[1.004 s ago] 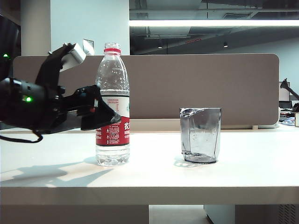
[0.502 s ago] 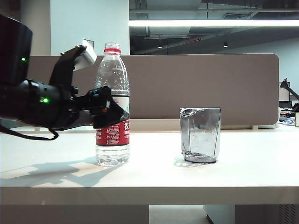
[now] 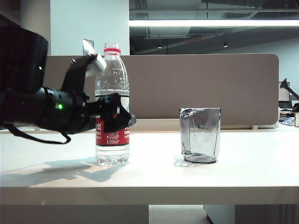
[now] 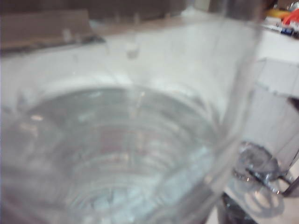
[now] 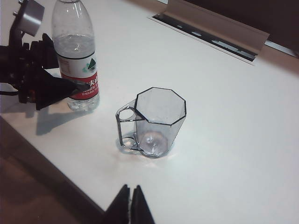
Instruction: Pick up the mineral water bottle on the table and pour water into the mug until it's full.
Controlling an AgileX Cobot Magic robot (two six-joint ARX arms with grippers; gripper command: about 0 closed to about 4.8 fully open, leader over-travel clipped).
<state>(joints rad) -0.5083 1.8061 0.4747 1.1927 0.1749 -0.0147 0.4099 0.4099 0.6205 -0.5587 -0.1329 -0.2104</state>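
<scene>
The mineral water bottle [image 3: 112,74] stands upright on the white table [image 3: 252,168], left of the mug [image 3: 200,135]. It has no cap, and water fills it to about the top of its label. My left gripper [image 3: 119,119] is open, with one finger in front of the label and the other behind the bottle. The left wrist view shows only the blurred bottle [image 4: 121,140] up close and the mug [image 4: 271,121] beyond; the jaws are hidden there. The faceted grey mug [image 5: 156,119] looks empty. My right gripper [image 5: 130,189] is shut on nothing, above the table's front edge.
A brown-grey partition [image 3: 210,88] closes off the back of the table. A cable slot [image 5: 205,35] runs along the back edge. The thick front edge [image 3: 149,196] lies close below the bottle and mug.
My left arm has moved right toward the bottle, so its open fingers now reach along both sides of it. Bottle, mug and right gripper have stayed put.
</scene>
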